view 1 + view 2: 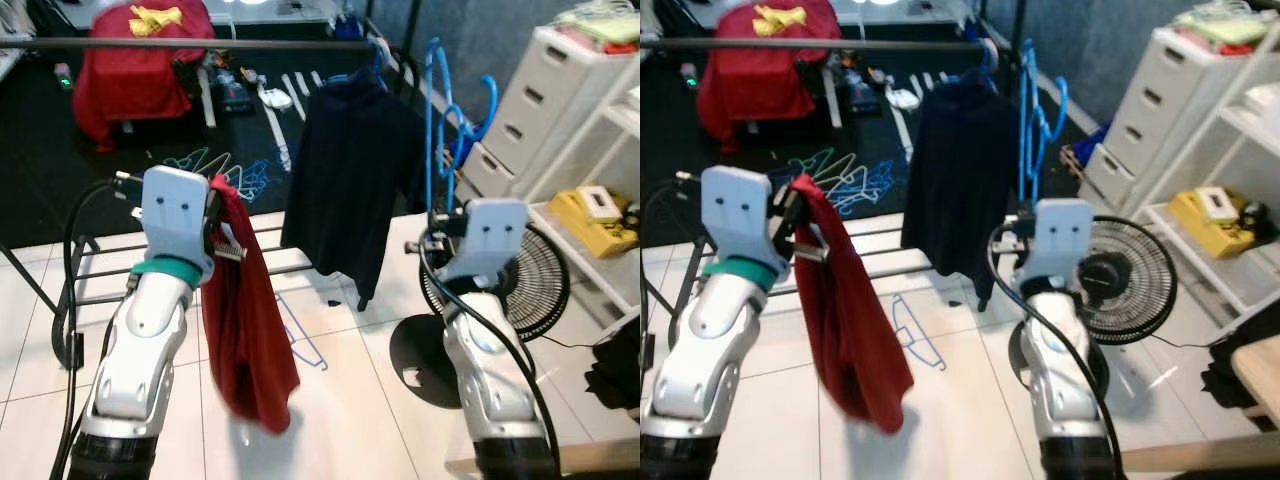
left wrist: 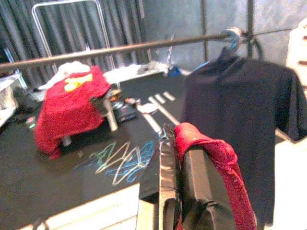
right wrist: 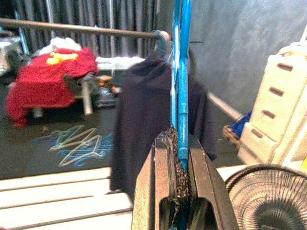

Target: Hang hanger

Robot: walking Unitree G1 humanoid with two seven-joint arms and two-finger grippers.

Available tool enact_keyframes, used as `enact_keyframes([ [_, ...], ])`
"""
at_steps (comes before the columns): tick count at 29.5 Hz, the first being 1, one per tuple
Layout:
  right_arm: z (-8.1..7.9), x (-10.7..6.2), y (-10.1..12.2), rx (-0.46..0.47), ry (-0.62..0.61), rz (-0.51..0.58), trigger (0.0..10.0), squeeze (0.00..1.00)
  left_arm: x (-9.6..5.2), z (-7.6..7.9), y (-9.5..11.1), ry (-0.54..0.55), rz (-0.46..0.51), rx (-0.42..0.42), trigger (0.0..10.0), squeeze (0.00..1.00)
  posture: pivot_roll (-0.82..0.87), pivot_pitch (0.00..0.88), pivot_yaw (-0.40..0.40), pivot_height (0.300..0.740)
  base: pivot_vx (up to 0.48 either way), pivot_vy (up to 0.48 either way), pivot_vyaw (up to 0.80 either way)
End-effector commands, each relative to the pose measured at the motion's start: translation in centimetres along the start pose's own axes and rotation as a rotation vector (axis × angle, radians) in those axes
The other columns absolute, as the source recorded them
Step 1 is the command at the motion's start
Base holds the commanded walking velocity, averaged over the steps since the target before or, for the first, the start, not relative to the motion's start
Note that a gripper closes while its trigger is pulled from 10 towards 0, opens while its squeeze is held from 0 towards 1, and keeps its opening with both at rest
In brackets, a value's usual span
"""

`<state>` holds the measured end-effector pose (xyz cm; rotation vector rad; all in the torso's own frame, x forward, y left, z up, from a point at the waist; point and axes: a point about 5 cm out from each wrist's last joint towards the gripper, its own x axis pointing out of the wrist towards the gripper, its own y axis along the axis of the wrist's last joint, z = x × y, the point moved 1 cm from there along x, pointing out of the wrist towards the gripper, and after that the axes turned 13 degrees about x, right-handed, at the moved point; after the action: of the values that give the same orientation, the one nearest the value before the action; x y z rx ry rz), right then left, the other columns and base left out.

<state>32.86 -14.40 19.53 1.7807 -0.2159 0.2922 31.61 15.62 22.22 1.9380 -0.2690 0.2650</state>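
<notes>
Right gripper (image 3: pixel 177 158) clamps the blue hanger (image 1: pixel 432 120) upright beside the rail (image 1: pixel 180 44); left gripper (image 2: pixel 175 158) pinches a red shirt (image 1: pixel 245 330), fingertips hidden by cloth.

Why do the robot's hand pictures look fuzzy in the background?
In the left wrist view the red cloth over the left gripper is sharp but the background is blurred; in the right wrist view the background behind the right gripper and its blue hanger blurs too. Both eye views show glare on the white floor.

Glossy blue plastic hanger (image 3: pixel 181 72), matt red cloth (image 1: pixel 245 320), metal rail (image 1: pixel 190 43)
</notes>
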Motion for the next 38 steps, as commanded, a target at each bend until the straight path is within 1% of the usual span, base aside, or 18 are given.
enact_keyframes([
  [1, -0.16, 0.05, -0.04, 0.003, 0.011, 0.000, 10.0, 0.00, 0.12, -0.05, 0.35, -0.003, 0.010, -0.002, 10.0, 0.00, 0.00, 0.022, 0.044, 0.740, 0.000, 0.000, -0.51],
  [7, -0.15, 0.15, -0.05, 0.009, 0.011, -0.001, 10.0, 0.00, 0.12, 0.17, 0.37, -0.019, 0.005, -0.008, 10.0, 0.00, 0.00, 0.022, 0.044, 0.740, 0.000, 0.000, -0.70],
  [14, -0.08, 0.27, -0.03, 0.018, 0.009, -0.001, 10.0, 0.00, 0.22, 0.20, 0.35, -0.019, -0.005, -0.028, 10.0, 0.00, 0.00, 0.019, 0.045, 0.740, 0.000, 0.000, 0.00],
  [26, -0.07, 0.30, -0.08, 0.017, 0.012, -0.002, 10.0, 0.00, 0.24, 0.34, 0.18, -0.024, -0.030, -0.051, 10.0, 0.00, 0.00, 0.015, 0.045, 0.740, 0.000, 0.000, -0.80],
  [38, -0.30, 0.33, -0.19, 0.023, 0.019, -0.006, 10.0, 0.00, 0.26, 0.20, 0.01, -0.019, -0.044, -0.033, 10.0, 0.00, 0.00, 0.023, 0.044, 0.740, 0.000, 0.000, -0.80],
])
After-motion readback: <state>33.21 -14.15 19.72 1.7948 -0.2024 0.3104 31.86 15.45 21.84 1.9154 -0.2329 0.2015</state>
